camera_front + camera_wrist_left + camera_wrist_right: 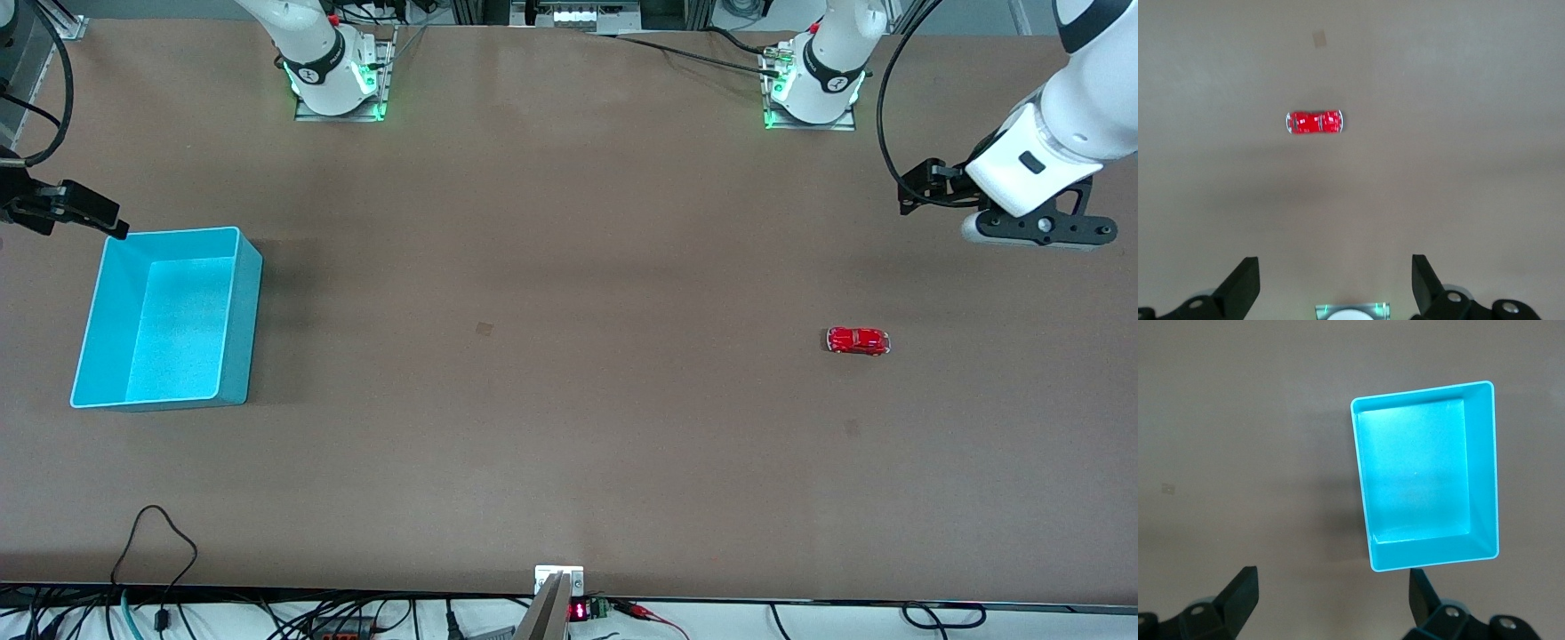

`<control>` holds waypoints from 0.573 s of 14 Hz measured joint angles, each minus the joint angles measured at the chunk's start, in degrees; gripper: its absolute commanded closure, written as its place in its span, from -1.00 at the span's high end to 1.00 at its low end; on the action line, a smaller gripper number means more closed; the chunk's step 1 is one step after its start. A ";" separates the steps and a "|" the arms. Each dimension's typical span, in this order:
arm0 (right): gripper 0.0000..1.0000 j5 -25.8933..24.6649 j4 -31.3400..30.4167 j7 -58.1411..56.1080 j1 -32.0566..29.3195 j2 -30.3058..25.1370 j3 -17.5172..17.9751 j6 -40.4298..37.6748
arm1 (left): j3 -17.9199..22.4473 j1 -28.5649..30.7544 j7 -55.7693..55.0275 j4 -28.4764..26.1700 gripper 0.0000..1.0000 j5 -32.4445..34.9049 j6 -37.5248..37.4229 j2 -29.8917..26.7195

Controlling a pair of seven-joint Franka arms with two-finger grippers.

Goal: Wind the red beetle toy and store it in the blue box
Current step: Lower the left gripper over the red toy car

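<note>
The tiny glossy red beetle toy car (858, 340) sits on the brown table (551, 400), well apart from the empty light blue rectangular plastic box (100, 293). The left gripper (1335, 283) hangs spread above the table near the toy. The right gripper (1333, 600) hovers spread beside the box.

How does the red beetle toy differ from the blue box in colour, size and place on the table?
The red beetle toy is glossy red; the blue box is light cyan. The toy is tiny, the box many times larger. The toy lies toward the left arm's end of the table, the box toward the right arm's end. Both rest on the table, and no hand touches either.
</note>
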 measured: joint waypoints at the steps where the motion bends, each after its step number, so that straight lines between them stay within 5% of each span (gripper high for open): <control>1: 1.00 0.00 0.00 0.00 0.00 0.00 -0.01 0.02 | -0.05 -0.11 0.32 0.00 1.00 0.00 -1.07 0.43; 8: 1.00 0.00 0.00 0.00 0.00 0.01 -0.02 0.14 | 0.06 1.77 20.34 -5.63 1.00 0.38 -0.38 3.79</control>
